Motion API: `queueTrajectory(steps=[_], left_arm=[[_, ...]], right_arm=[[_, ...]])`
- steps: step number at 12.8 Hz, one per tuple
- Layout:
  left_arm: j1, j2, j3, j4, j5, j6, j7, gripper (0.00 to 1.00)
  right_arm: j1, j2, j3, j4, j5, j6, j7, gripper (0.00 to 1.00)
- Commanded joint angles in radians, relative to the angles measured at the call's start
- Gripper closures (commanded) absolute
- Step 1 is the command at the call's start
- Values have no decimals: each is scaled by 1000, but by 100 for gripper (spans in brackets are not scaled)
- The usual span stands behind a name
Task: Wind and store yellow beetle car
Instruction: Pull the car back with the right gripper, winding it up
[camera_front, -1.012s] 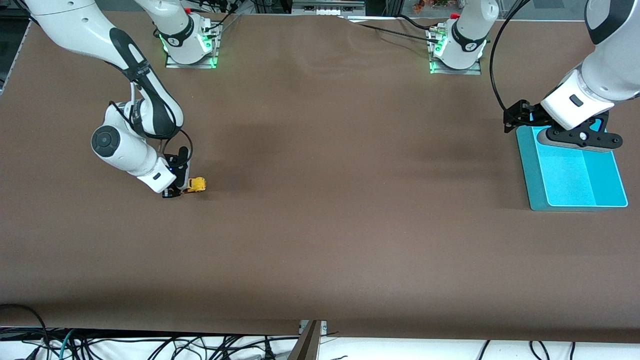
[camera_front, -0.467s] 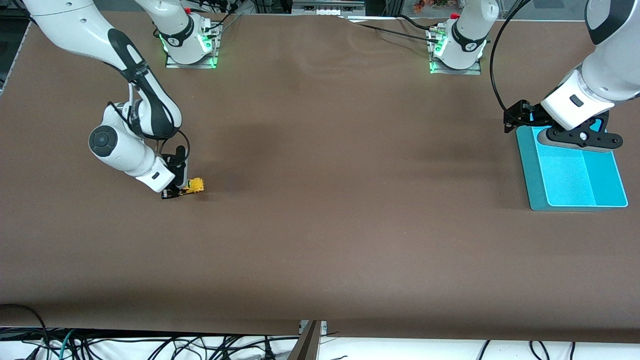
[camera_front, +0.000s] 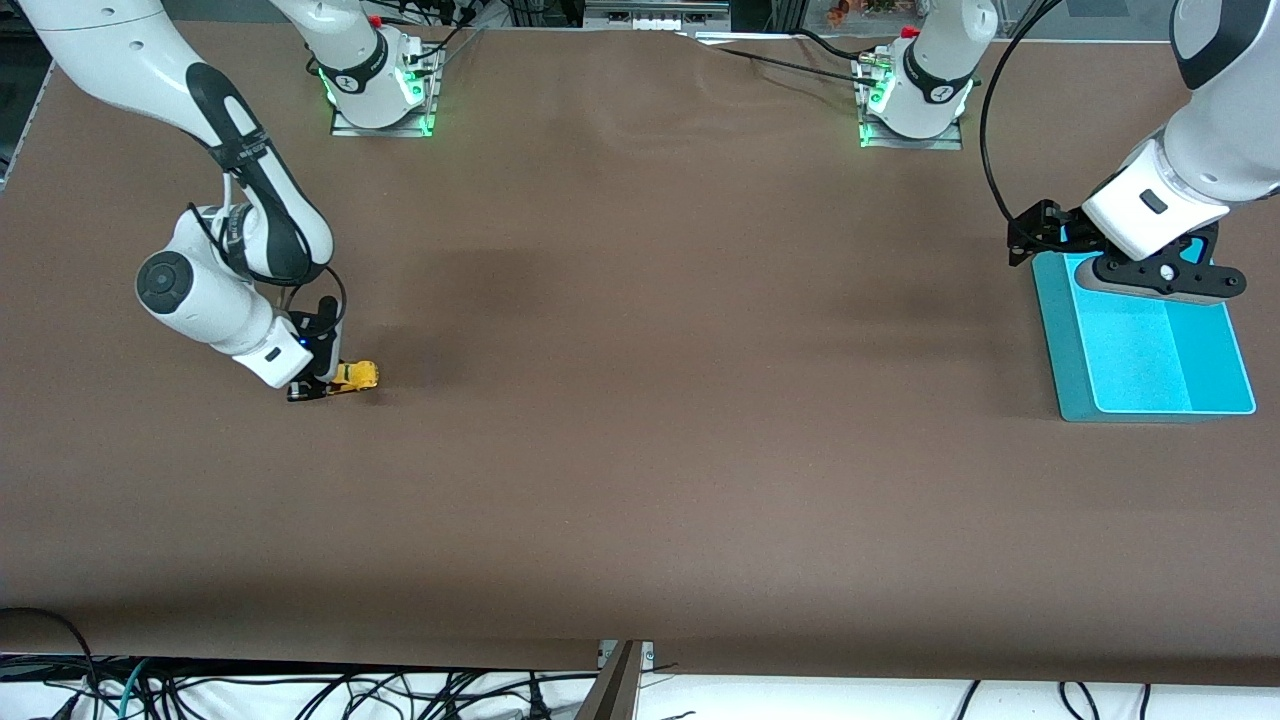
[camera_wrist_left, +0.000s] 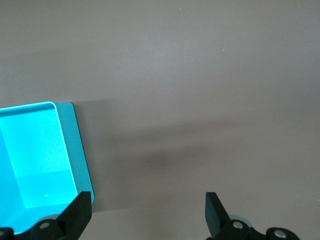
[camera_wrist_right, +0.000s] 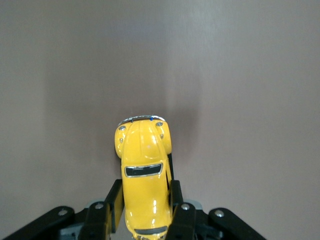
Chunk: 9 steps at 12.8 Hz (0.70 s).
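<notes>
The yellow beetle car (camera_front: 355, 377) rests on the brown table toward the right arm's end. My right gripper (camera_front: 330, 383) is shut on the car's rear half. In the right wrist view the yellow beetle car (camera_wrist_right: 144, 170) shows its rounded roof, dark windows and chrome bumper, with a black finger pressed on each side, and my right gripper (camera_wrist_right: 145, 200) grips its flanks. My left gripper (camera_front: 1165, 272) hangs open over the teal tray's end farther from the front camera. The left gripper (camera_wrist_left: 148, 212) holds nothing, its two black fingertips (camera_wrist_left: 79, 210) standing wide apart.
A teal tray (camera_front: 1070, 345) lies at the left arm's end of the table, and its corner (camera_wrist_left: 75, 150) shows in the left wrist view. Both arm bases stand along the table edge farthest from the front camera. Cables hang below the near edge.
The right gripper has dragged the car along the table, away from the tray toward the right arm's end. The left arm has stayed still over the tray.
</notes>
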Motion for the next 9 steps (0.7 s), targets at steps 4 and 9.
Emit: queueTrajectory(steps=[4, 9], left_arm=[[8, 11, -3, 29, -24, -27, 6, 0], [8, 11, -3, 29, -24, -27, 4, 0]], right_arm=[[-141, 63, 2, 33, 3, 7, -172, 82], [-210, 65, -1, 38, 3, 1, -212, 81]])
